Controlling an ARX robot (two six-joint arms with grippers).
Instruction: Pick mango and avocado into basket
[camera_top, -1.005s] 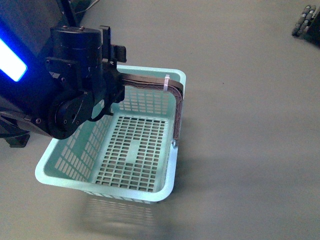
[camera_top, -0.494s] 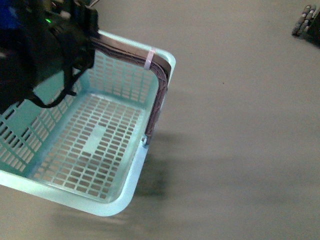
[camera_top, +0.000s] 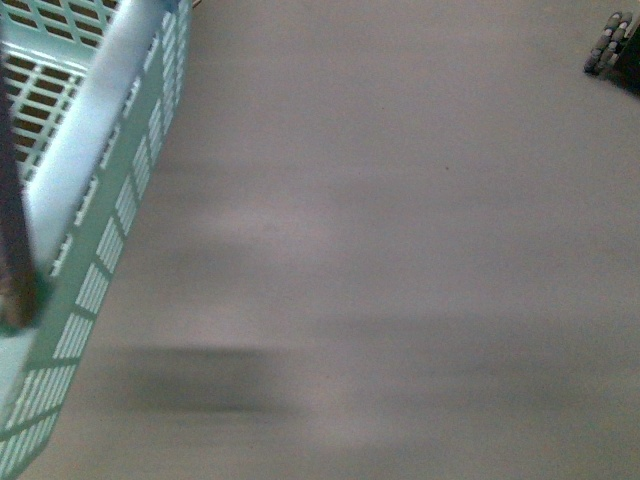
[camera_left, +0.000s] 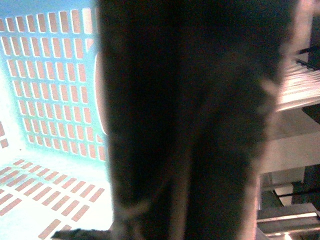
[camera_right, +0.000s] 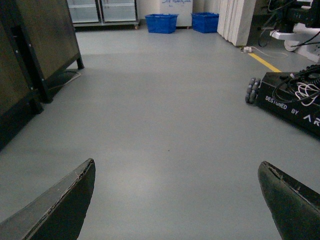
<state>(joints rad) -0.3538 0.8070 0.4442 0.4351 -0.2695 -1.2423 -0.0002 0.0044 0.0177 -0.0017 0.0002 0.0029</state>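
The basket (camera_top: 100, 130) is blurred, cropped; right hand (camera_right: 176, 165) spread wide; left hand unreadable.

The light teal slotted plastic basket (camera_top: 110, 190) hung at the far left of the front view, over the grey floor (camera_top: 400, 250). A dark wheeled base (camera_top: 608, 45) stood far behind at the right, well apart from it.

I record the light teal slotted basket (camera_top: 135, 150) as smooth moulded plastic, faintly glossy. The grey floor (camera_right: 165, 110) is smooth with a dull sheen. The black fingers (camera_right: 60, 210) of my right hand (camera_right: 176, 200) look matt, edges rough.
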